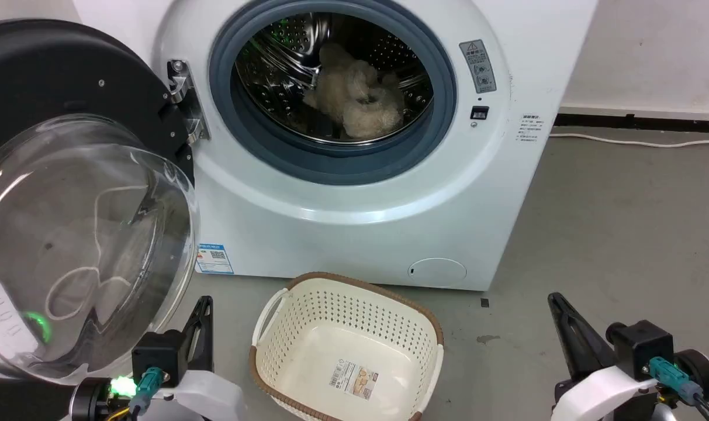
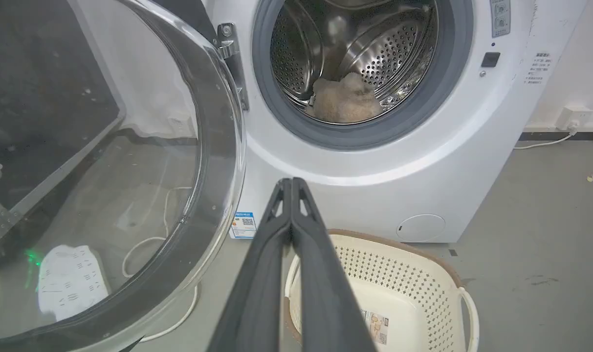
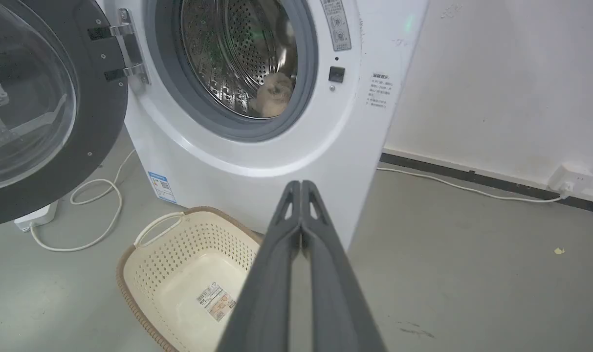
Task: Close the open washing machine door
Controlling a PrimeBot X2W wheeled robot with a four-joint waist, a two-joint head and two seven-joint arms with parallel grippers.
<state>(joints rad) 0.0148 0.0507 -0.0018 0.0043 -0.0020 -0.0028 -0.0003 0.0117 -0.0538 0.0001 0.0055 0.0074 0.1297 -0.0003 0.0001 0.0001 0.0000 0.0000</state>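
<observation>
The white washing machine [image 1: 354, 222] stands ahead with its round steel drum open; a beige fluffy item [image 1: 360, 96] lies inside. Its door [image 1: 68, 234], black-rimmed with a bulging clear glass bowl, is swung wide open on the hinge [image 1: 184, 99] at the left. In the head view my left gripper [image 1: 203, 304] sits low, just right of the door's lower edge, its fingers shut with nothing held. My right gripper [image 1: 556, 301] is low at the right, shut and empty, well clear of the machine. The door [image 2: 105, 171] fills the left of the left wrist view, beside my left gripper [image 2: 291, 182].
A cream perforated laundry basket [image 1: 284, 316] with a brown rim stands on the grey floor right before the machine, between my two grippers. A white cable [image 3: 96, 215] and power strip [image 3: 34, 217] lie under the open door. Bare floor stretches to the right, up to the wall.
</observation>
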